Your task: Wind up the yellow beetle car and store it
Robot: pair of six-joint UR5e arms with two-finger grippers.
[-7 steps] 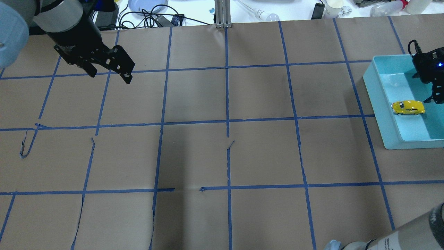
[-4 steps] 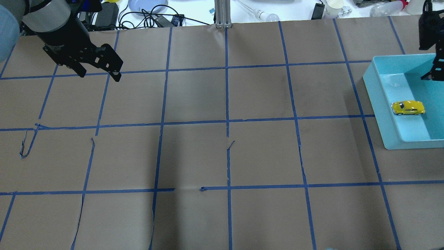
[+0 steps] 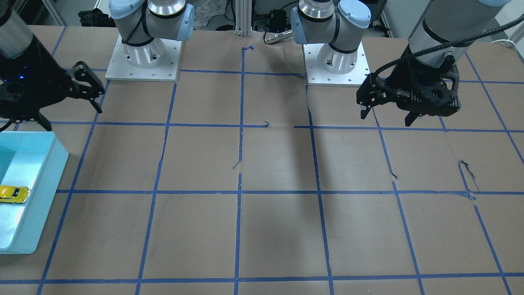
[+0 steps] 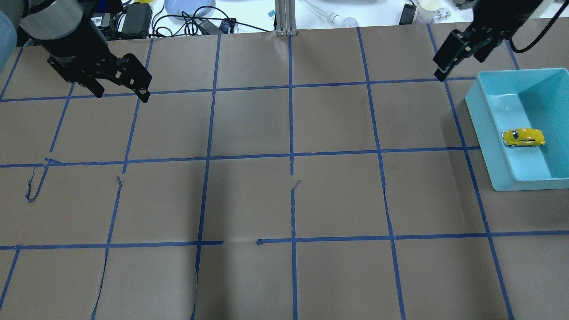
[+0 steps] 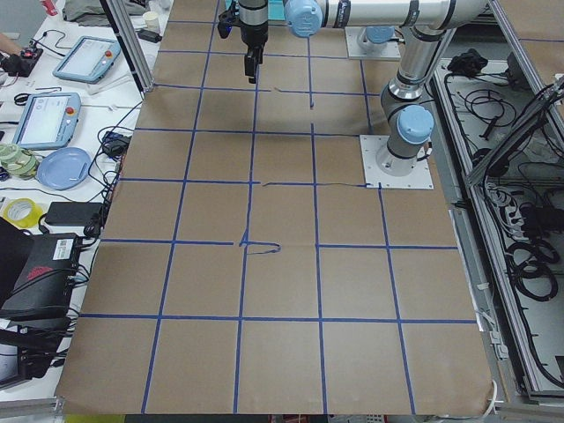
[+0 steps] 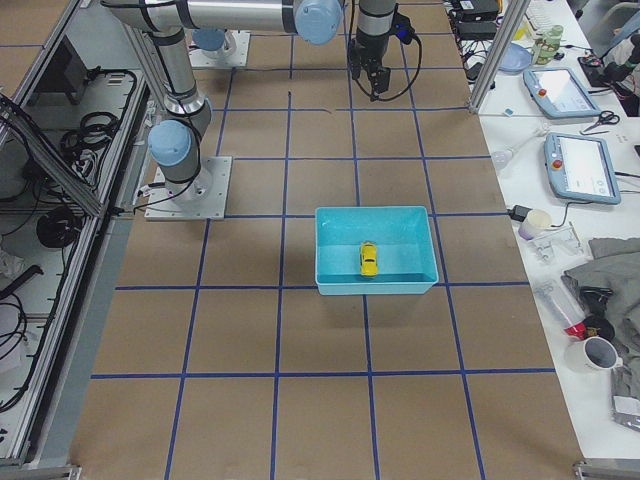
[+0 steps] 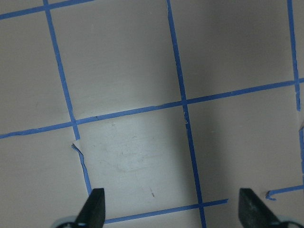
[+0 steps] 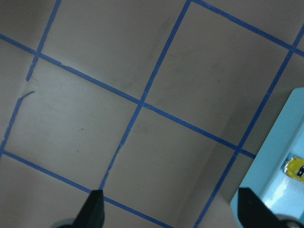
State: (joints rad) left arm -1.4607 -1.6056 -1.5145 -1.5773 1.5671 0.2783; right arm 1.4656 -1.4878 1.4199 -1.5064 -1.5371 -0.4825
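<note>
aloft, left gripper (image 4: pixel 122 95) and right gripper (image 3: pixel 73 119) hang open, both pointing downward.

yellow beetle car (image 4: pixel 523 138) | small, glossy, rounded body, dark windows | upright on its wheels | inside light-blue bin (image 4: pixel 488 133), on its floor, near one long wall

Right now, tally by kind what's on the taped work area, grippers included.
yellow beetle car: 1, lying in the bin
light-blue bin: 1
grippers: 2, the left gripper and the right gripper, both open and empty
Total: 4
</note>
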